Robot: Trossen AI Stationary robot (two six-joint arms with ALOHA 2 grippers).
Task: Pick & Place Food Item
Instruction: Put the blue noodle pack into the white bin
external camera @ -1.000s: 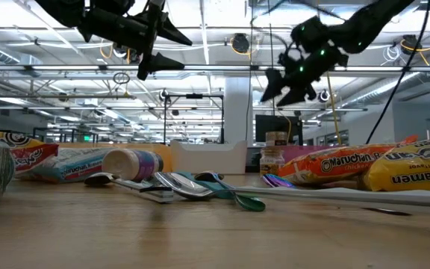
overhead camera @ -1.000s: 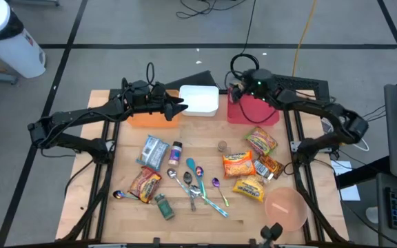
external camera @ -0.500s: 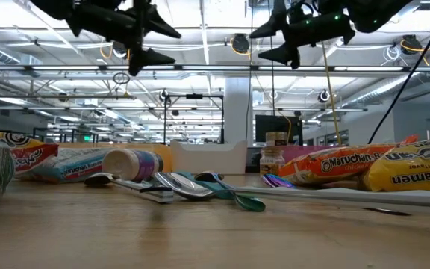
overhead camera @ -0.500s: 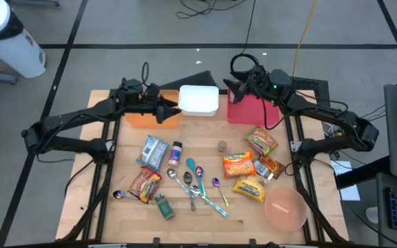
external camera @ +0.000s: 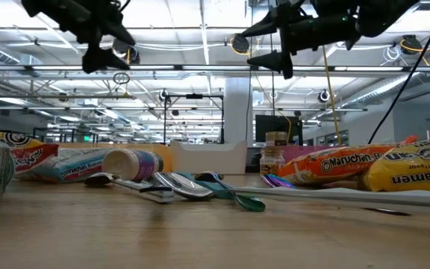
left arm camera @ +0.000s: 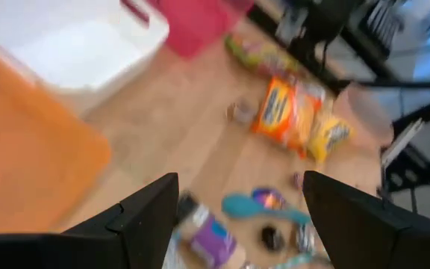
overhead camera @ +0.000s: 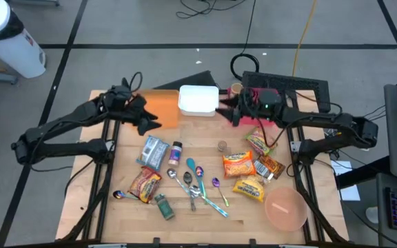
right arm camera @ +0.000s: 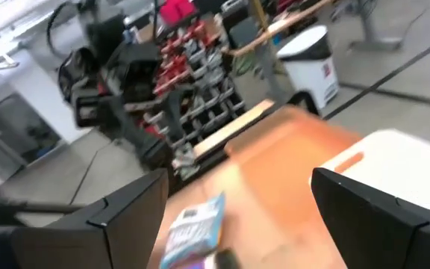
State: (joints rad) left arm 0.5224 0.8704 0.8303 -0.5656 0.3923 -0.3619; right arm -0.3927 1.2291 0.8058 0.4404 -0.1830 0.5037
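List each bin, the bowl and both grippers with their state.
Orange bin: upright, nothing visible inside.
White bin: upright, nothing visible inside.
Red bin: mostly hidden under the right arm.
Pink bowl: upright, empty.
Left gripper: open, holding nothing.
Right gripper: open, holding nothing.

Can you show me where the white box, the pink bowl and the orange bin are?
White box [overhead camera: 198, 100], high view, middle of its top.
Pink bowl [overhead camera: 285, 209], high view, its inside.
Orange bin [overhead camera: 163, 109], high view, its bare orange middle.
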